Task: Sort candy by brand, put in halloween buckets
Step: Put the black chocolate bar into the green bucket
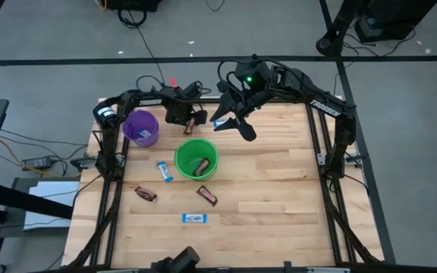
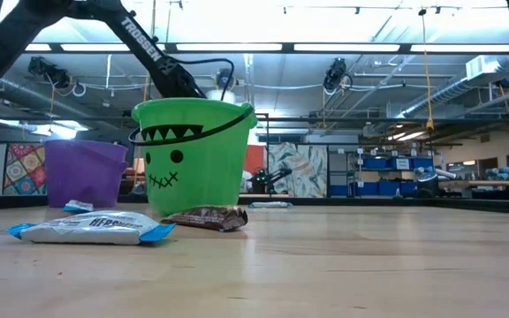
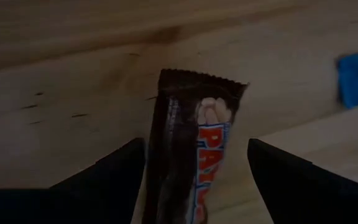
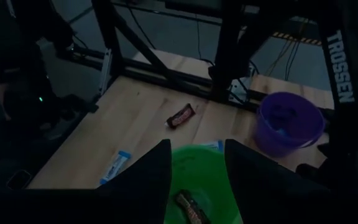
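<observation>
Left hand (image 3: 194,171) open around brown candy (image 3: 188,155).

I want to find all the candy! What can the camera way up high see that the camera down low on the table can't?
Only the high view shows both grippers, the left gripper and right gripper, plus a brown bar inside the green bucket. Only the low view shows the bucket's monster face. Both show the purple bucket and loose bars.

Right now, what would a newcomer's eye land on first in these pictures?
The bright green bucket with its jack-o'-lantern face, mid-table, one dark bar inside. The purple bucket stands at the back left. The left gripper, open, straddles a dark brown candy bar on the wood.
</observation>
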`<state>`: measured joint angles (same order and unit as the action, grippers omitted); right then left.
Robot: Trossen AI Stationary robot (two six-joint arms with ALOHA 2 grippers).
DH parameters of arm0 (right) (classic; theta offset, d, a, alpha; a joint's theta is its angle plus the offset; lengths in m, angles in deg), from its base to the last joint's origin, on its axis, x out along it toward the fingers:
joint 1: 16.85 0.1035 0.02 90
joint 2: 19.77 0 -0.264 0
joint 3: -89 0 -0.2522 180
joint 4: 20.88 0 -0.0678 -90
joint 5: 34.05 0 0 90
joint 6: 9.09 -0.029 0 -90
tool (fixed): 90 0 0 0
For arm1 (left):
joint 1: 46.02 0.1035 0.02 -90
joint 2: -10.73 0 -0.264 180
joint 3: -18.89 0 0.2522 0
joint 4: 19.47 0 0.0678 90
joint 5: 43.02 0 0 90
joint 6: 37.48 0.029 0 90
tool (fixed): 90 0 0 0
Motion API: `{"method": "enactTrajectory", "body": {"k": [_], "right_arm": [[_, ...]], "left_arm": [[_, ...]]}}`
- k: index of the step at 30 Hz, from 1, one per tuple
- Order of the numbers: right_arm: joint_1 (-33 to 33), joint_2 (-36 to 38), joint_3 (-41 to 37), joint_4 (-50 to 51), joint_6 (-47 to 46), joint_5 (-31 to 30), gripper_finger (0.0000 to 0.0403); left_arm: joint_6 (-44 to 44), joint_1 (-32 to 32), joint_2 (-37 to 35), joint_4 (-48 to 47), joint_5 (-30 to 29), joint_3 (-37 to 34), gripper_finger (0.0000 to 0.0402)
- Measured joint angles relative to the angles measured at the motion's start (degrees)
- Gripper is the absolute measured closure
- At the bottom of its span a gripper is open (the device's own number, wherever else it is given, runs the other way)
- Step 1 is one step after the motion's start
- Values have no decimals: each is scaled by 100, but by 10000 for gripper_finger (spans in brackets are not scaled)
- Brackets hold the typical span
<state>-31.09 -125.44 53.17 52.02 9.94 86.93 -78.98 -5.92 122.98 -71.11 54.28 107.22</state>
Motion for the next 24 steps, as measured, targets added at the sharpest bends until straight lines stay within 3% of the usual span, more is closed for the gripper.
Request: {"method": "enactTrajectory", "body": {"k": [10, 14, 24], "right_arm": [[-2, 0, 0, -178, -144, 3, 242], [15, 0, 0, -334, -153, 11, 242], [63, 50, 0, -422, -242, 13, 242]], "left_arm": [[59, -50, 84, 378, 175, 7, 131], [82, -46, 89, 367, 160, 3, 181], [272, -46, 93, 386, 298, 0, 348]]}}
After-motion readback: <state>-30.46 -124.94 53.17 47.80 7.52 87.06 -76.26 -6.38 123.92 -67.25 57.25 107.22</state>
